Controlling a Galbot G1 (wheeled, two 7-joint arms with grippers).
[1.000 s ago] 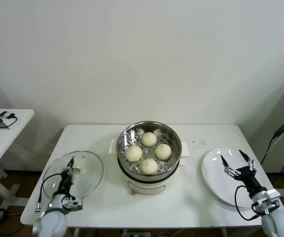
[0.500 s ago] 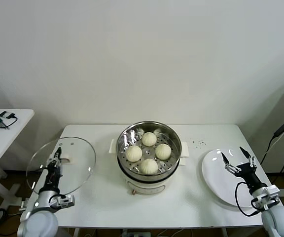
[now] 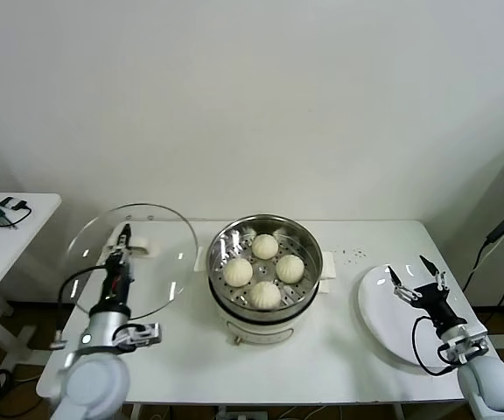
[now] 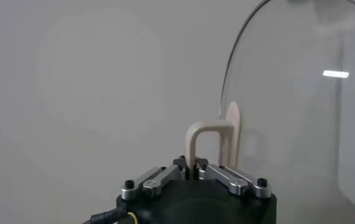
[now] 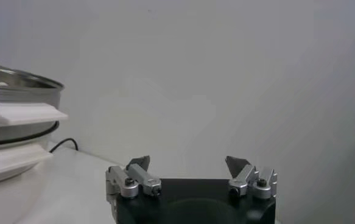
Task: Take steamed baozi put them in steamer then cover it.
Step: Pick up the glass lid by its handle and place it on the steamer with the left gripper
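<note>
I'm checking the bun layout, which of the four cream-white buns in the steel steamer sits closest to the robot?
The cream-white bun at the near edge of the shiny steel steamer's perforated tray. The other three sit farther back, one at the far side and two across the middle.

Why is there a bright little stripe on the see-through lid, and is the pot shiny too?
In the left wrist view, the stripe on the cover is glare from a light, and its handle looks sharp between the shut left gripper. In the head view, the steamer rim gleams, and the cover lets the wall show through.
</note>
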